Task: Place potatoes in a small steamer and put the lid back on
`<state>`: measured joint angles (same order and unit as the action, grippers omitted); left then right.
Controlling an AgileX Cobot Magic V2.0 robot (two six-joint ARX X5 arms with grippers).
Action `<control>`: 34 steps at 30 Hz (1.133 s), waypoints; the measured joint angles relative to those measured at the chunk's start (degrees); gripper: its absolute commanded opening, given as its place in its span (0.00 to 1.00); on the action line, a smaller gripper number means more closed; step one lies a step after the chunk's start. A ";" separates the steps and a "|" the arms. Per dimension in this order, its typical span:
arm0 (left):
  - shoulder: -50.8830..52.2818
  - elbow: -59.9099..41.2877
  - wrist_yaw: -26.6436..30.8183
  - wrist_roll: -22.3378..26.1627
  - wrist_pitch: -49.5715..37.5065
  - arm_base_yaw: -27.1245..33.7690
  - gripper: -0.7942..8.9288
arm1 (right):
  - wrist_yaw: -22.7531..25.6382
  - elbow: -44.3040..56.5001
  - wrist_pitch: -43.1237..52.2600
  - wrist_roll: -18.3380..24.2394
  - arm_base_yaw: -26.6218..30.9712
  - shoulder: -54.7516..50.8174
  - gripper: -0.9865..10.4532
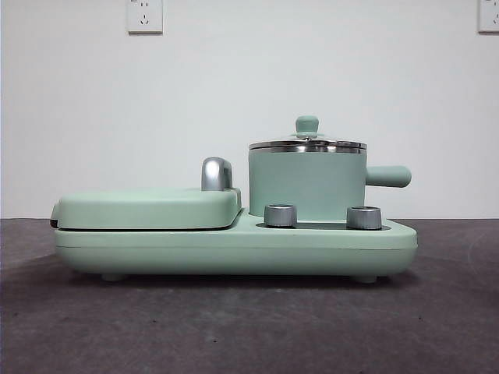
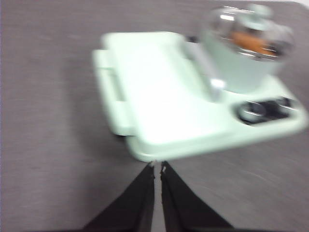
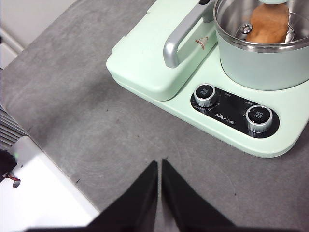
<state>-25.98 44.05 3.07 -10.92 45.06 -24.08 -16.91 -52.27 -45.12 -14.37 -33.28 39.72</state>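
**Potato in the steamer, lid on, both claws clear**

Grey, matte tabletop runs under a white wall with two sockets high up. On it stands a mint-green cooker base (image 1: 234,251) with two steel dials (image 1: 281,216) at its front.

On the base, beyond the dials, the steamer (image 1: 306,185) stands upright, its stubby handle (image 1: 387,176) pointing sideways. The glass lid (image 1: 307,143) sits level on its steel rim, green knob on top. Through the glass the orange-brown potato (image 3: 268,23) shows, lying inside the pot. Beside the steamer is the flat griddle cover (image 1: 148,209) with its chrome handle (image 1: 216,173).

The left claw (image 2: 157,166) has its jaws drawn together on nothing. It hangs over bare table, just short of the cover's near edge; the steamer is beyond that, off to one side. This picture is blurred.

The right claw (image 3: 159,164) is likewise pinched together and empty. It is over the table, well short of the dials, with the steamer beyond them.

Judging by this, the task looks complete. What remains is to keep both claws apart from the knob and handle, so the seated lid is not nudged.
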 measured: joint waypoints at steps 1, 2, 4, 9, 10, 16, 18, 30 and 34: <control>1.29 -2.23 -0.02 1.29 -2.01 2.80 0.11 | 0.00 0.00 0.00 0.00 0.00 0.00 0.09; 2.95 -4.90 -0.11 2.69 -4.81 5.53 0.11 | 0.00 0.00 0.00 0.00 0.00 0.00 0.09; 6.60 -10.58 -1.05 5.18 -10.97 10.23 0.11 | 0.00 0.00 0.00 0.00 0.00 0.00 0.09; 16.20 -24.87 -1.92 8.96 -24.85 17.40 0.11 | 0.00 0.00 0.00 0.00 0.00 0.00 0.09; 17.81 -27.76 -1.92 9.29 -27.45 18.38 0.11 | 0.00 0.00 0.00 0.00 0.00 0.00 0.09; 25.07 -39.21 -1.95 8.92 -33.29 21.35 0.11 | 0.00 0.00 0.00 0.00 0.00 0.00 0.09; 25.77 -40.98 -1.95 8.74 -34.03 21.59 0.11 | 0.00 0.00 0.00 0.00 0.00 -0.02 0.09; 25.68 -42.18 -1.95 8.57 -34.60 21.59 0.11 | 0.02 0.00 0.02 0.00 0.00 -0.07 0.09; 25.68 -42.18 -1.95 8.57 -34.58 21.59 0.11 | 0.02 0.00 0.02 0.00 0.00 -0.07 0.09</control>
<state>-0.30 1.87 1.13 -2.35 10.48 -2.48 -16.88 -52.27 -45.10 -14.37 -33.28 39.66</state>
